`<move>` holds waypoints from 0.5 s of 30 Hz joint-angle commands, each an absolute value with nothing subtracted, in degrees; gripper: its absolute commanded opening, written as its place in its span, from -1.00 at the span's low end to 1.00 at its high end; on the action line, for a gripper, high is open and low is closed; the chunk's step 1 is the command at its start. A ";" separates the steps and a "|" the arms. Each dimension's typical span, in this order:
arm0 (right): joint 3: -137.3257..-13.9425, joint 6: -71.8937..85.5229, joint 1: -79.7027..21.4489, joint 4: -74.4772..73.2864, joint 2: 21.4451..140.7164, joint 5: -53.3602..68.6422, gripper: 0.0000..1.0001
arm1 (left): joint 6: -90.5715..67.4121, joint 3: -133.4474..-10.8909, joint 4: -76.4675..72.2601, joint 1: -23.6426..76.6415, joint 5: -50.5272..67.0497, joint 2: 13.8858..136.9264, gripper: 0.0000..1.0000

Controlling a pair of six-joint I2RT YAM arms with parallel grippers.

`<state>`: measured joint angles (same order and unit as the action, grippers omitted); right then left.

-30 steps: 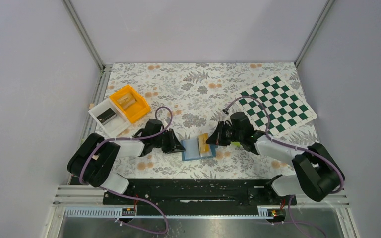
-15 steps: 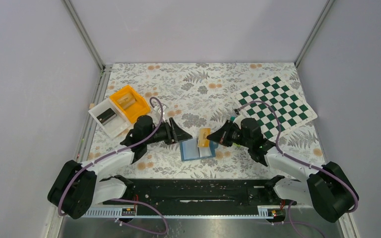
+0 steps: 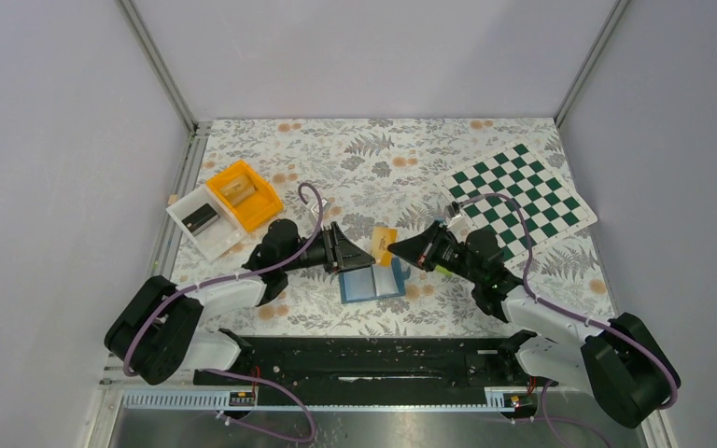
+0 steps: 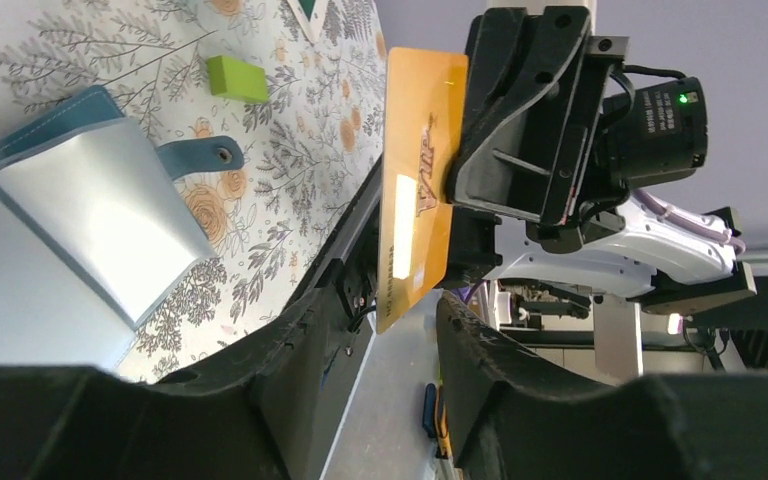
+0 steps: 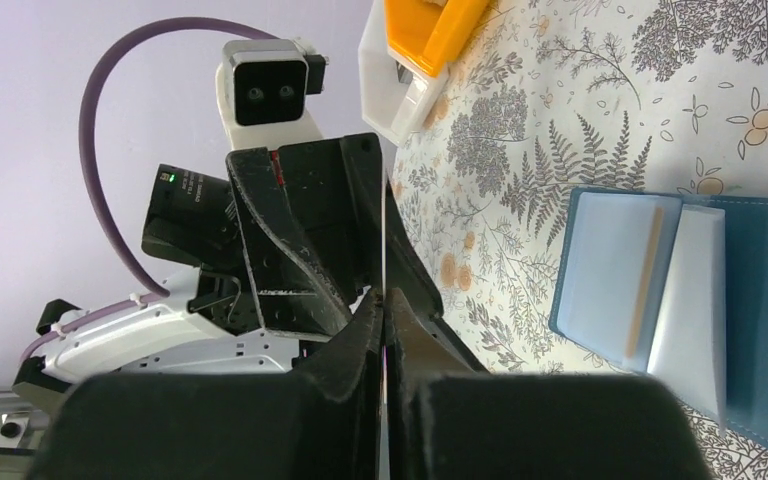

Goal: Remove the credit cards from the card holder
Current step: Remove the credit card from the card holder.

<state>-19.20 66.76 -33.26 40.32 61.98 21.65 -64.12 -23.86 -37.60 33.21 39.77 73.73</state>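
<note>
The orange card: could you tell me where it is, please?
Top view, centre: the orange card is pinched in the right gripper, raised beside the open card holder.

You are pinching the orange-tan card point(image 3: 384, 245) in the right gripper point(image 3: 393, 249); the left gripper point(image 3: 362, 257) is facing it, just beside. The card holder point(image 3: 373, 283) is lying open on the floral table point(image 3: 355, 177).

Lab — aluminium-framed test enclosure point(image 3: 157, 61)

Overhead, facing wrists; shared card holder point(image 3: 369, 283)
</note>
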 commanded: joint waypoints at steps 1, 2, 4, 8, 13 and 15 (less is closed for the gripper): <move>-17.75 68.42 -33.04 46.20 61.65 21.65 -0.97 | -69.39 -23.28 -50.81 33.83 42.74 75.61 -0.25; -17.53 68.27 -33.00 46.24 61.66 21.67 -0.96 | -70.15 -22.92 -52.13 33.84 42.86 75.97 -0.37; -17.17 67.92 -33.05 46.07 61.62 21.94 -0.92 | -71.46 -22.09 -54.23 33.83 42.86 76.40 -0.61; -18.11 61.35 -32.97 40.84 60.35 23.59 -0.64 | -72.64 -20.95 -56.27 33.77 44.15 76.56 -1.00; -23.29 47.57 -29.21 26.31 56.52 30.02 -0.10 | -69.27 -22.41 -49.21 33.58 46.70 74.56 -1.00; -26.14 42.80 -26.55 19.43 54.98 33.49 0.05 | -66.17 -23.46 -43.41 33.64 47.88 72.73 -1.00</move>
<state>-19.44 55.92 -30.50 31.31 58.57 26.11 -70.96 -21.23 -48.12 33.56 43.83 76.18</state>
